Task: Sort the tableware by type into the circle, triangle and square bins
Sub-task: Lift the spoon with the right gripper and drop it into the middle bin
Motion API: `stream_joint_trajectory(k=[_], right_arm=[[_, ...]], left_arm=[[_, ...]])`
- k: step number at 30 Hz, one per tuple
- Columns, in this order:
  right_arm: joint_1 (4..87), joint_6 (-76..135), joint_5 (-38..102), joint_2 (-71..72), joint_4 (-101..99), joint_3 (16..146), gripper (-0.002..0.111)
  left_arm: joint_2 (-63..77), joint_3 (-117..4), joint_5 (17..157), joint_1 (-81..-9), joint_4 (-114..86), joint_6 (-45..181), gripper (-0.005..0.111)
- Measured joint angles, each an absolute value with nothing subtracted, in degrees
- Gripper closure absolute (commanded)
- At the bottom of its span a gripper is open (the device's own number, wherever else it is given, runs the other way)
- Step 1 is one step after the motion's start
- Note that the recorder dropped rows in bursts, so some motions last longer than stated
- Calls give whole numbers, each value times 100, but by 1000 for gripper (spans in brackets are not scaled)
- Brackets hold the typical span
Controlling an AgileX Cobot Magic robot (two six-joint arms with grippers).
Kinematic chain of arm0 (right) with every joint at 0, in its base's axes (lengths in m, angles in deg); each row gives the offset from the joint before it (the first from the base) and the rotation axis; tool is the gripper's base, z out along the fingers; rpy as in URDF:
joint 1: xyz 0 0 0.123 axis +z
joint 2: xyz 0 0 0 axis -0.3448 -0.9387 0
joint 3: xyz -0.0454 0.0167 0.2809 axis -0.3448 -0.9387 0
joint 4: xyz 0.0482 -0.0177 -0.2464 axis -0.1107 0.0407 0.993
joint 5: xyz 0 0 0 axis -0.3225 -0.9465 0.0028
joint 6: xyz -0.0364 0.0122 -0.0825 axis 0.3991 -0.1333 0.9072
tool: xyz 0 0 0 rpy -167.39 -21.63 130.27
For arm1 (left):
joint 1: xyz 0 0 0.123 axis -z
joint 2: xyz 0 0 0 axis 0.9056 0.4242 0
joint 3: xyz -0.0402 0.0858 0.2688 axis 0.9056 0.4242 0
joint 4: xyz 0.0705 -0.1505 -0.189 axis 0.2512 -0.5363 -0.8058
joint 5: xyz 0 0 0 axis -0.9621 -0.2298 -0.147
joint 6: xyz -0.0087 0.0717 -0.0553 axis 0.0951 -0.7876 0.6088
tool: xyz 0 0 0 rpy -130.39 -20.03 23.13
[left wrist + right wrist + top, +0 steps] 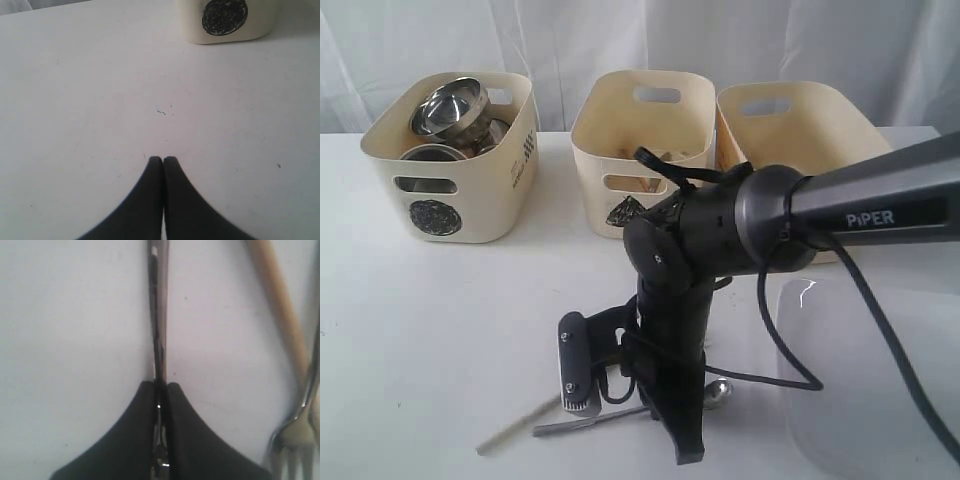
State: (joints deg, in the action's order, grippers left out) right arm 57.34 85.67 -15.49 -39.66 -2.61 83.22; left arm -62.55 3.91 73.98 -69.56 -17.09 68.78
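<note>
Two pincers show, each with its fingers together. Our right pincer (160,385) is clamped on a thin steel utensil (159,315) seen edge-on. Its shaft runs out past the fingertips along the desk (75,340), and we can tell it is the spoon. Just beside it lie a wooden chopstick (277,305) and a fork (295,435), both outside the grip. Our left pincer (163,159) is pressed closed on nothing, above bare desk, with the circle bin (192,25) well ahead of it.
</note>
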Motion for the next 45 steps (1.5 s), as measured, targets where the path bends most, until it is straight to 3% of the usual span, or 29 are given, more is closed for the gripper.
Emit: stream_joint_trajectory(k=[13,17,26,35,42,45], right_arm=[[5755,8761,-1975,-2647,-222,8321,108],[5755,8606,-786,-2124,-187,8321,108],[5271,6404,4225,-1940,-280,8321,108],[4627,5764,6808,-2912,-2120,8321,108],[4254,5157,7119,-4114,-2496,9024,107],[4251,5116,6576,-4487,-2496,9533,93]], left_arm=[[-6255,391,7398,-6956,-1709,6878,107],[-6255,391,7398,-6956,-1709,6878,107],[-6255,391,7398,-6956,-1709,6878,107],[-6255,391,7398,-6956,-1709,6878,107],[-6255,391,7398,-6956,-1709,6878,107],[-6255,391,7398,-6956,-1709,6878,107]])
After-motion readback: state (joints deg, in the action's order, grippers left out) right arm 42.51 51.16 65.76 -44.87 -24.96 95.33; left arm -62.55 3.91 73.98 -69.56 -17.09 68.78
